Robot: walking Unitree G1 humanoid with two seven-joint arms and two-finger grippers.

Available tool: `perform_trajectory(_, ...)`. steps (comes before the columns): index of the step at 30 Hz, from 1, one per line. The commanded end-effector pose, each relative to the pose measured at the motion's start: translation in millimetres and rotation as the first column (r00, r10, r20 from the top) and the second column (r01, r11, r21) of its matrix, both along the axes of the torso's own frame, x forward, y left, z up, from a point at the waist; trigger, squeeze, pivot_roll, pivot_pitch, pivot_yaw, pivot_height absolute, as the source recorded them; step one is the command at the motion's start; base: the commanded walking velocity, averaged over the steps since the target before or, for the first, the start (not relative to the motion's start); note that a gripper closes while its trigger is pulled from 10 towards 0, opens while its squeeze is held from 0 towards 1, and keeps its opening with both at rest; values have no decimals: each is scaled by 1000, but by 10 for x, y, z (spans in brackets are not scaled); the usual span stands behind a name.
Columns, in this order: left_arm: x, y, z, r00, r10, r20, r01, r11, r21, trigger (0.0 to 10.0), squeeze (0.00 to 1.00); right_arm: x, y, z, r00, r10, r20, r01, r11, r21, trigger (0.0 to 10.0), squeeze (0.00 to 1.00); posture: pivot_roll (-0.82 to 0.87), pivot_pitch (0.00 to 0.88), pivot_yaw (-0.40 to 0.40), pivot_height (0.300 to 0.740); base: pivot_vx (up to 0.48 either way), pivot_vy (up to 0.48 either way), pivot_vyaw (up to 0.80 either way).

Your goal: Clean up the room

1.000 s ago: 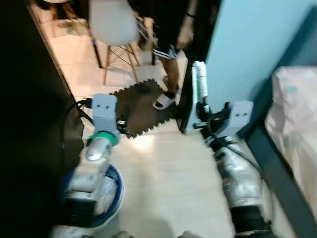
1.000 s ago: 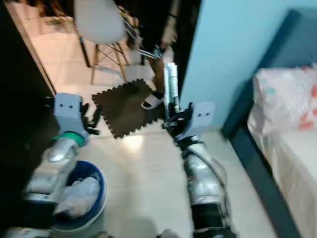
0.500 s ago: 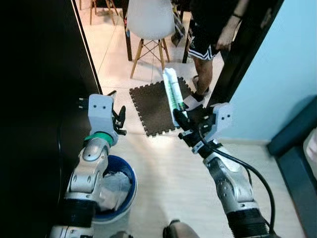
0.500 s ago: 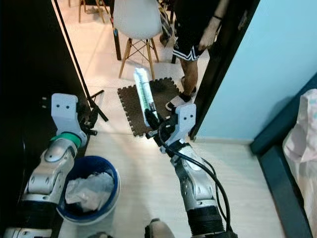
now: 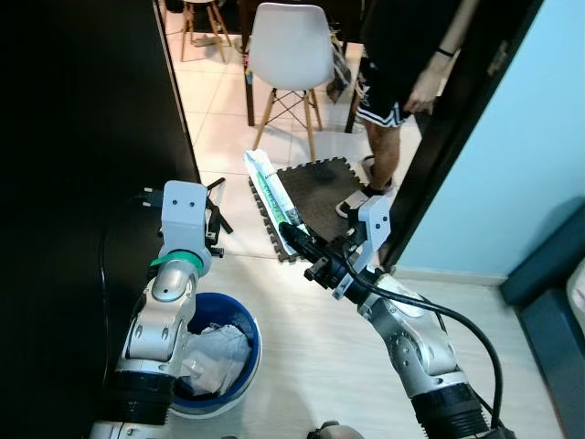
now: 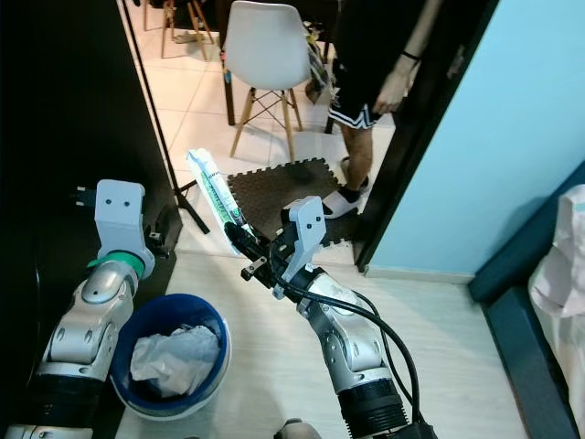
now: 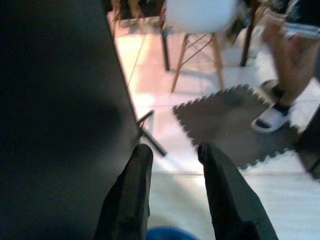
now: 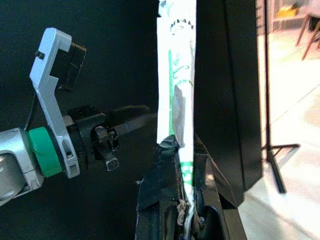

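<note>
Bin (image 6: 208, 380) sits lower left, crumpled paper inside. My left gripper (image 7: 172, 155) hovers above it, fingers parted and empty. Right gripper (image 6: 239, 240) has swung leftward toward the bin since half a second ago, clenched on the white-green packet (image 6: 212, 194). Beyond the bin: foam mat (image 5: 315, 197), chair (image 6: 267, 48), person (image 6: 375, 73).
</note>
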State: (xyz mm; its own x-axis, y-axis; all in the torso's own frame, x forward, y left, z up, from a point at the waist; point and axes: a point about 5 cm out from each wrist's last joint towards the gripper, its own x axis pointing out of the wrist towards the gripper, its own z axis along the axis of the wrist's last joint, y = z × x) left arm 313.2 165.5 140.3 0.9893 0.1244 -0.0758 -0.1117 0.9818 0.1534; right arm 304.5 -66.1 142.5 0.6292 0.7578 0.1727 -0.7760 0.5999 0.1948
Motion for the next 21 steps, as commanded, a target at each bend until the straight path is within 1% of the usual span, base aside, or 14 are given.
perform_trajectory(1,-72,63,-82,998,40,-43,-38,999,25,10000,0,12,44,-106,999,17,-37,-18,999,-39,10000,0,10,28,28,697,0,0,0)
perform_trajectory(2,-181,143,-125,995,73,-66,-70,996,51,10000,0,45,117,-169,998,33,-58,-38,996,-79,10000,0,45,57,22,697,0,0,0)
perform_trajectory(3,-181,143,-125,995,73,-66,-70,996,51,10000,0,45,117,-169,998,33,-58,-38,996,-79,10000,0,45,57,22,697,0,0,0)
perform_trajectory(4,-319,239,-161,991,101,-92,-94,993,78,10000,0,85,197,-213,996,45,-72,-52,994,-100,10000,0,82,83,19,697,0,0,0)
perform_trajectory(6,-319,239,-161,991,101,-92,-94,993,78,10000,0,85,197,-213,996,45,-72,-52,994,-100,10000,0,82,83,19,697,0,0,0)
perform_trajectory(7,-510,382,-174,984,140,-110,-126,984,130,10000,0,161,272,-239,997,9,-74,-18,992,-127,10000,0,146,121,12,697,0,0,0)
perform_trajectory(9,-510,382,-174,984,140,-110,-126,984,130,10000,0,161,272,-239,997,9,-74,-18,992,-127,10000,0,146,121,12,697,0,0,0)
perform_trajectory(12,-1084,772,-123,942,308,-135,-260,921,289,10000,0,274,472,-319,992,-62,-110,42,984,-173,10000,0,296,212,12,697,0,0,0)
perform_trajectory(14,-1084,772,-123,942,308,-135,-260,921,289,10000,0,274,472,-319,992,-62,-110,42,984,-173,10000,0,296,212,12,697,0,0,0)
perform_trajectory(16,-1376,854,-88,918,365,-154,-301,896,327,10000,0,231,601,-433,988,-56,-147,23,976,-215,10000,0,364,262,20,697,0,0,0)
perform_trajectory(17,-1376,854,-88,918,365,-154,-301,896,327,10000,0,231,601,-433,988,-56,-147,23,976,-215,10000,0,364,262,20,697,0,0,0)
perform_trajectory(18,-1470,854,-61,916,368,-157,-302,894,331,10000,0,202,653,-473,986,-46,-161,8,974,-225,10000,0,386,275,26,697,0,0,0)
perform_trajectory(20,-1544,831,-21,920,359,-158,-294,898,326,10000,0,184,707,-500,985,-35,-170,-6,973,-232,10000,0,408,287,29,697,0,0,0)
perform_trajectory(21,-1544,831,-21,920,359,-158,-294,898,326,10000,0,184,707,-500,985,-35,-170,-6,973,-232,10000,0,408,287,29,697,0,0,0)
